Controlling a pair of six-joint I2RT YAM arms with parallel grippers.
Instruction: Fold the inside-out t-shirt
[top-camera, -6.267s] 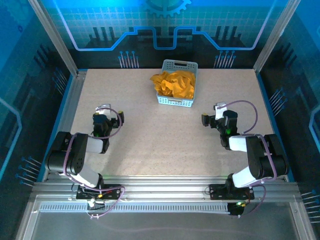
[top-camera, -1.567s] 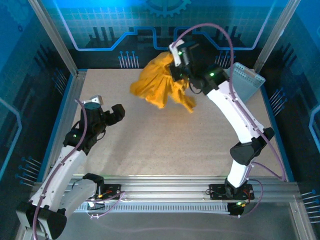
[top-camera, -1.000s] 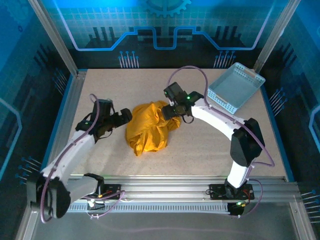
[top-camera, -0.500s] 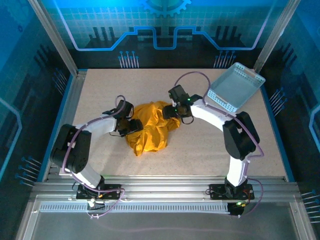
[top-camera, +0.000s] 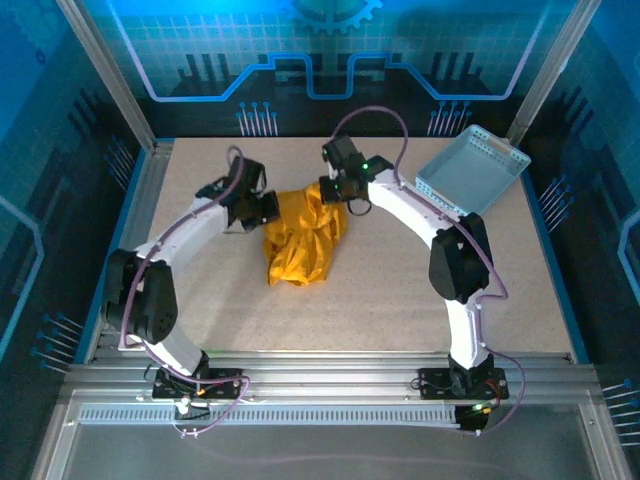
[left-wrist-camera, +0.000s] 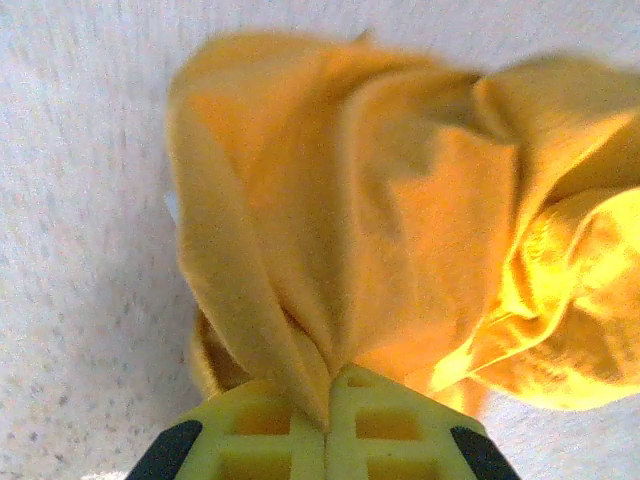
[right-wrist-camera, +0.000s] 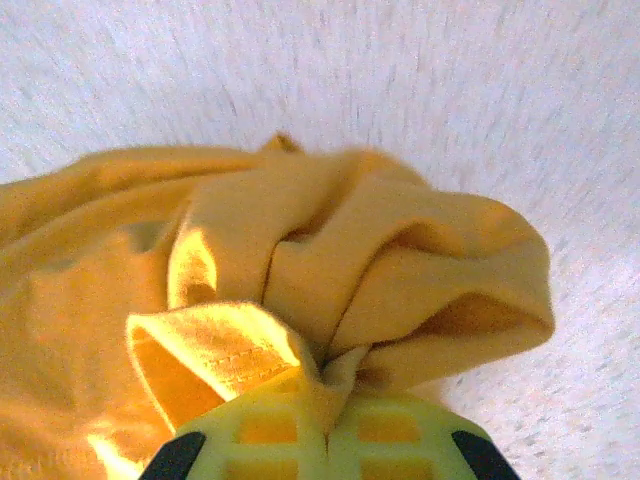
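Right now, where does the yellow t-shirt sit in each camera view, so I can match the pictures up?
Top external: t-shirt bunched mid-table, with the left gripper and right gripper at its far corners.
Left wrist: across centre and right, a fold pinched by the left gripper at the bottom edge.
Right wrist: across centre and left, pinched by the right gripper.
Shared landmark: the speckled table around the cloth.

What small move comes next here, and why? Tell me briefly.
Probably open the left gripper and right gripper to let the cloth go: both are shut on folds of the mustard-yellow t-shirt, which is bunched between them and needs spreading before folding.
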